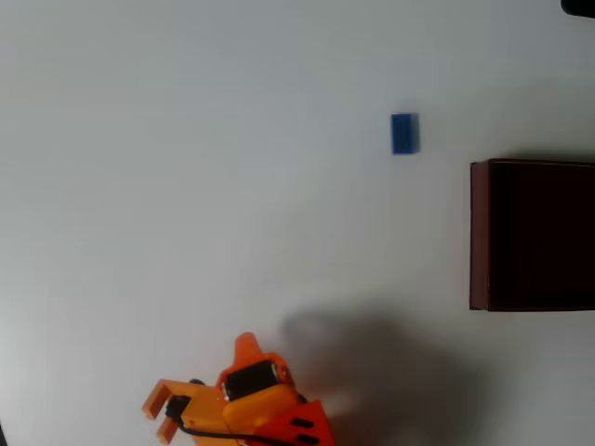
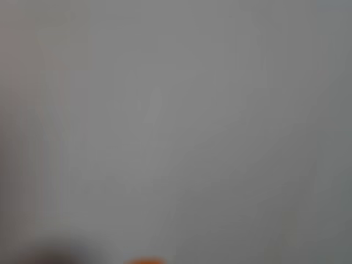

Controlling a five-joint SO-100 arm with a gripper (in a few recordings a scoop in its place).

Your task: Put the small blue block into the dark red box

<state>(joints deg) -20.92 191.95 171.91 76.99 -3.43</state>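
In the overhead view the small blue block (image 1: 403, 134) lies alone on the white table, up and right of centre. The dark red box (image 1: 479, 232) stands at the right edge, just below and right of the block, its near-black inside showing and its right part cut off by the frame. My orange gripper (image 1: 159, 414) is low at the bottom left, far from both, pointing left. Its two fingers stand apart with nothing between them. The wrist view is a blurred grey surface with a sliver of orange (image 2: 146, 260) at the bottom edge.
The white table (image 1: 186, 186) stretches bare between the gripper and the block. A soft shadow (image 1: 372, 362) from the arm falls on the table right of the gripper. A dark corner (image 1: 578, 6) shows at the top right.
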